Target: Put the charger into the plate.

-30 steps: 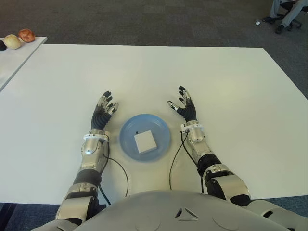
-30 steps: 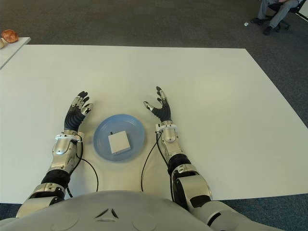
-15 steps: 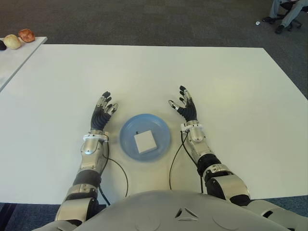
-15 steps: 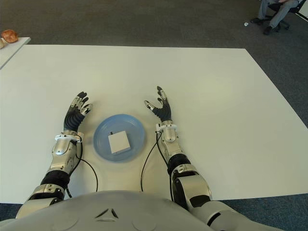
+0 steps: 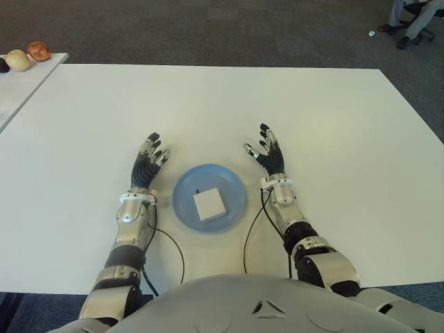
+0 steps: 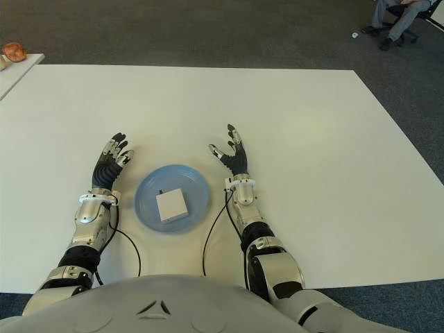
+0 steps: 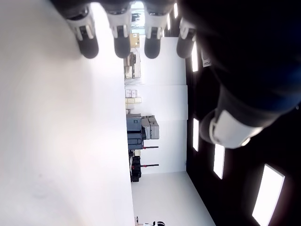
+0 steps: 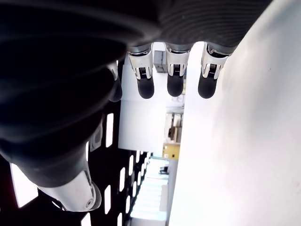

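A white square charger (image 5: 209, 205) lies flat inside the round blue plate (image 5: 186, 188) on the white table (image 5: 208, 104), close in front of me. My left hand (image 5: 148, 163) shows just left of the plate, fingers spread and holding nothing. To the plate's right is my right hand (image 5: 267, 152), also open and empty, its fingers stretched out away from me. Both wrist views show straight fingers (image 7: 120, 33) and fingers (image 8: 174, 75) with nothing between them.
Thin black cables (image 5: 250, 232) run from both wrists back toward my body. A second table at the far left carries a pale and a reddish round object (image 5: 28, 55). A seated person's legs (image 5: 409, 17) show on the carpet at the far right.
My right hand has drifted very slightly to the right, away from the plate. The left hand, the plate and the charger have not moved.
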